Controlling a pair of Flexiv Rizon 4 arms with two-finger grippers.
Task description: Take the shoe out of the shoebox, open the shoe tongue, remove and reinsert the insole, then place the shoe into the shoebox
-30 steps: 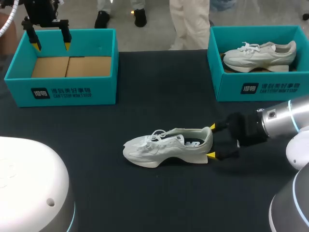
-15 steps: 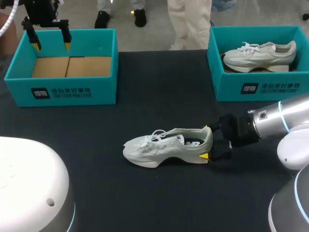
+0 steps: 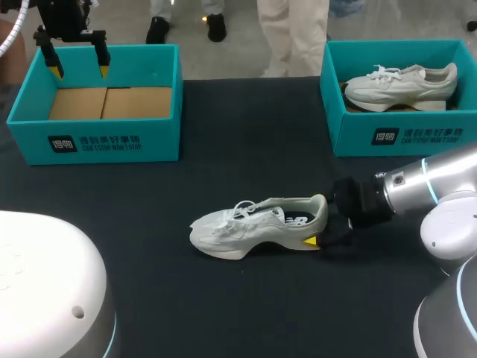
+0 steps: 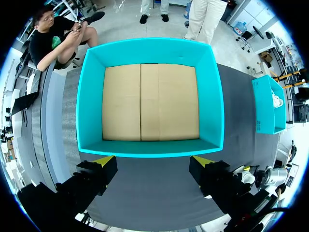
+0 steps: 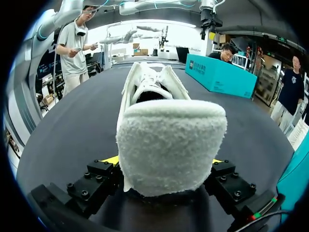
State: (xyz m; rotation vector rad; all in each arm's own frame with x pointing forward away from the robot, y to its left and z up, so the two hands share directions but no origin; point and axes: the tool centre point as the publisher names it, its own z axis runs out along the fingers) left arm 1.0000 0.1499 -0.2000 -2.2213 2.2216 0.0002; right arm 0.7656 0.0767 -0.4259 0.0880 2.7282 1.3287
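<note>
Shoe (image 3: 257,227) sits out on the surface (image 3: 246,160), about mid-way between the two boxes. It's a white sneaker, upright on its sole as far as I can tell, toe toward the left arm's side and heel toward the right arm.

Right gripper (image 3: 314,220) comes in low and tilted down at the heel. Its fingers are spread and straddle the padded heel collar, one each side. I see no clamp yet, and the wrist view shows only slivers of yellow beside the heel.

Left gripper (image 3: 79,72) hangs over the empty shoebox (image 3: 104,138), fingers spread, holding nothing. The other shoebox (image 3: 402,134) has a second sneaker (image 3: 402,86) in it, untouched.

Risks from here:
- If the fingers close on the soft collar alone, it will probably squash and slip, and the shoe could yaw or tip on lift.
- Any more forward travel before closing likely shoves the shoe along the surface, since nothing braces the toe.
- The near fingertip sits low by the sole edge, so it could drag on the surface or catch under the sole.
- The left arm is well away, so there's no second hold if the shoe twists.

Versus a second ago:
- The right gripper has advanced toward the shoe.
- Both yellow tips were clear behind the heel then. Now the far one is hidden by the collar and the near one lies alongside the sole.
- Shoe and left arm haven't shifted.
</note>
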